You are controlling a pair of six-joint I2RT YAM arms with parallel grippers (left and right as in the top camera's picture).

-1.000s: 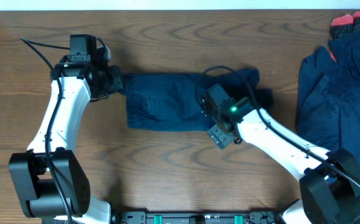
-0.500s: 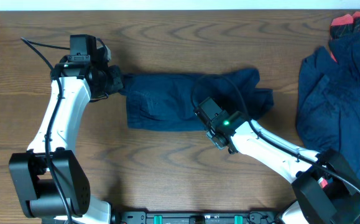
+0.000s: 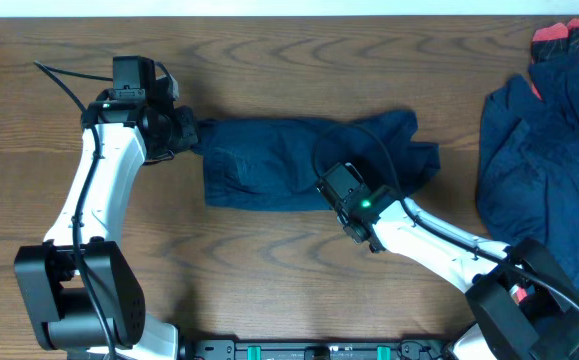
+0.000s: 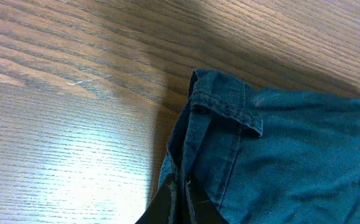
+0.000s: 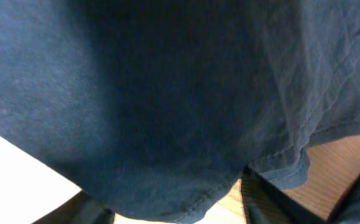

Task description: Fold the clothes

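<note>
Dark navy shorts [image 3: 279,160] lie flat across the table's middle, with a rumpled leg end [image 3: 409,150] at the right. My left gripper [image 3: 191,136] is shut on the shorts' waistband corner at their left end. In the left wrist view its fingers [image 4: 181,208] pinch the seamed edge of the shorts [image 4: 279,143]. My right gripper [image 3: 335,186] is at the shorts' near edge. In the right wrist view the shorts' fabric [image 5: 167,93] fills the frame. The right gripper [image 5: 173,214] is open, and the hem hangs between its spread fingers [image 5: 273,199].
A heap of more navy clothes [image 3: 544,160] lies at the right edge, with red-and-black trim [image 3: 561,38] at the far right corner. Bare wood table [image 3: 269,260] lies in front of the shorts. A black cable [image 3: 54,75] trails behind the left arm.
My right gripper has come down a little at the shorts' near edge. The left gripper has not moved.
</note>
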